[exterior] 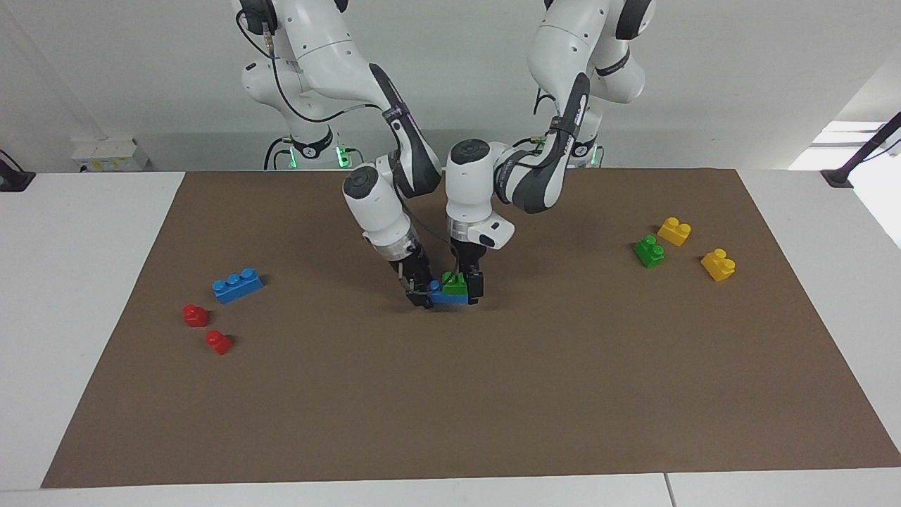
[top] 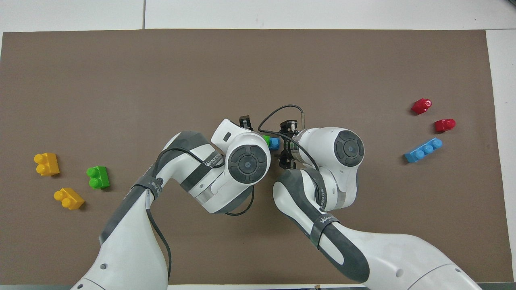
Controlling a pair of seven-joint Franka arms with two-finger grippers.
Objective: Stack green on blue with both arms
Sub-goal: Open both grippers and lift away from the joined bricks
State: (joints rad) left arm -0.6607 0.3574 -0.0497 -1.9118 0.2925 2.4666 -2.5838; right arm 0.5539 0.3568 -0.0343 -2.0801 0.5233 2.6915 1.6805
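On the brown mat point(exterior: 493, 394), green brick point(exterior: 455, 284) tops blue brick point(exterior: 448, 296); left gripper point(exterior: 470, 287) apart, right gripper point(exterior: 420, 292) unclear.

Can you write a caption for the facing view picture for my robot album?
Two robot grippers, left and right, beside a green brick stacked on a blue brick.

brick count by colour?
green brick: 2
blue brick: 2
yellow brick: 2
red brick: 2
Total: 8
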